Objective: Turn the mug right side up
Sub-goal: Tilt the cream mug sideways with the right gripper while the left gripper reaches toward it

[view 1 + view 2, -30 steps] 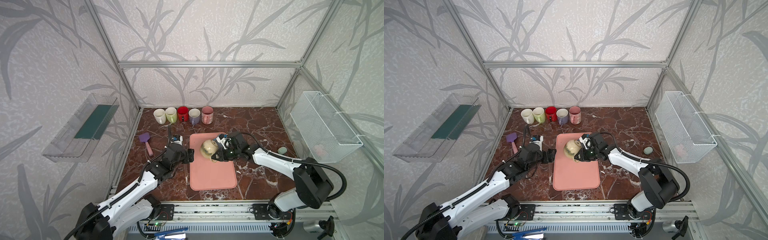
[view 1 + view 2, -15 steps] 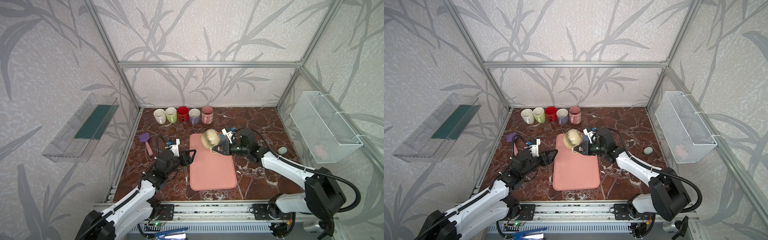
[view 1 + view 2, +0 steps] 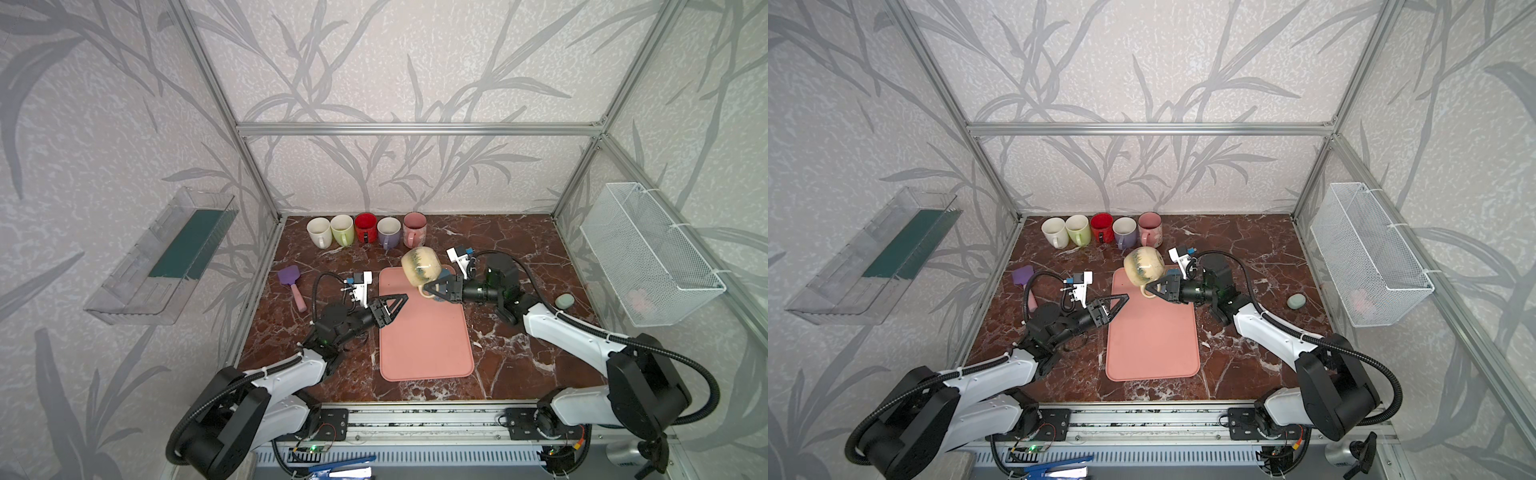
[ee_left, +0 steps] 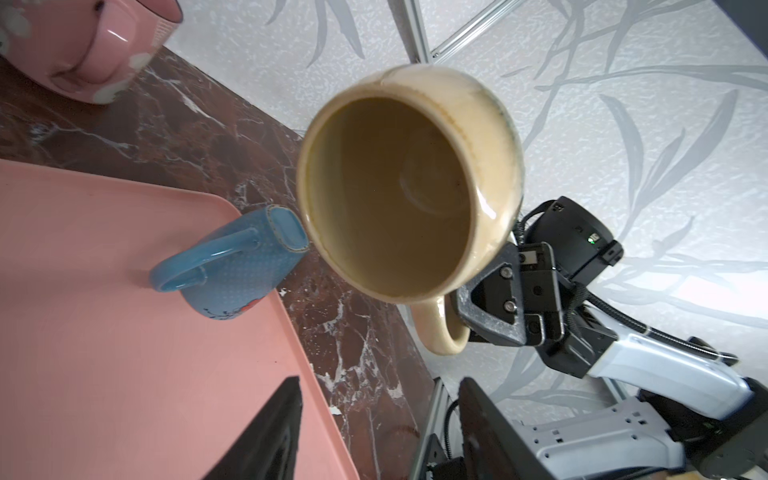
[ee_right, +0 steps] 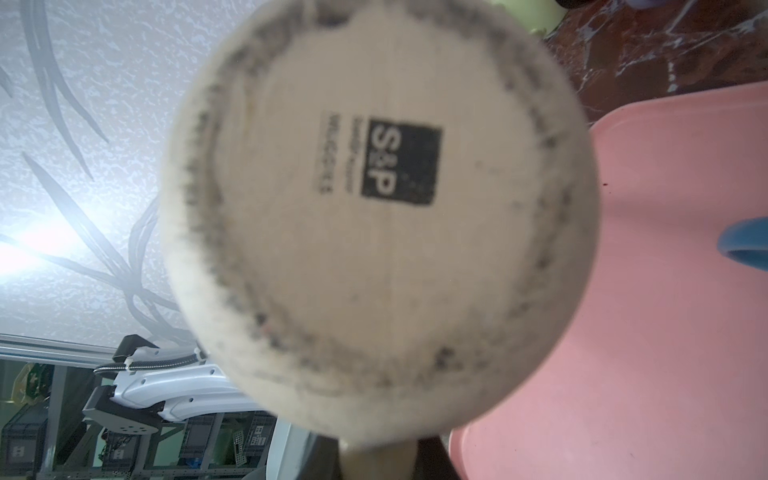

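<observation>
Mug (image 3: pixel 419 266) now lifted higher off tray (image 3: pixel 424 340), handle pinched in right hand (image 3: pixel 434 289); left hand (image 3: pixel 397 308) empty, half-open, over tray's left edge.

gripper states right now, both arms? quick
Left gripper: open, holding nothing.
Right gripper: closed on the handle of the cream mug, which is in the air, tipped sideways.
</observation>
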Robot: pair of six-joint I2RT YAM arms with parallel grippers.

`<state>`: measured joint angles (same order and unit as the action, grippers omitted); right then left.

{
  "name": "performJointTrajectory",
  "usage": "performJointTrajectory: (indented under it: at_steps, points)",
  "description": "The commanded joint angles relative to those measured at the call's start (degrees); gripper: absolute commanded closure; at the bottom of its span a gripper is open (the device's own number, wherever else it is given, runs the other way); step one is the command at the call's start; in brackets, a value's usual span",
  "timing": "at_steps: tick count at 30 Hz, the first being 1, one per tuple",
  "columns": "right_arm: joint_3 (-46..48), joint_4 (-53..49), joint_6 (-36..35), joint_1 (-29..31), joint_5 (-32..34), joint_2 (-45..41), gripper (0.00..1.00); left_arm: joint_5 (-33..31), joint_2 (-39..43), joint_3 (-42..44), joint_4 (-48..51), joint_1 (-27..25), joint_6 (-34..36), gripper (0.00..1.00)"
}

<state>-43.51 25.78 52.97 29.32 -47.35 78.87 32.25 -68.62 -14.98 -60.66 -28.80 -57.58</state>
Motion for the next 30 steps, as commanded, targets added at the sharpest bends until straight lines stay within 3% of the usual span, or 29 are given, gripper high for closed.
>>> performJointTrajectory:
  at_steps: [1, 6, 30]
  points:
    - [-1.41, 12.78, 2.08, -0.43, -3.13, -0.12, 1.00, 4.56, -3.02, -2.75, -12.15, 0.18, -4.71, 0.50]
    - [-1.91, 18.09, 4.62, -0.60, -3.98, 0.96, 1.00, 7.04, -8.88, -6.06, -20.17, 0.25, -8.83, 0.52]
    - [-1.76, 26.73, 9.36, -0.36, -6.47, 3.30, 1.00, 8.17, -15.70, -11.36, -20.20, 0.08, -10.09, 0.61]
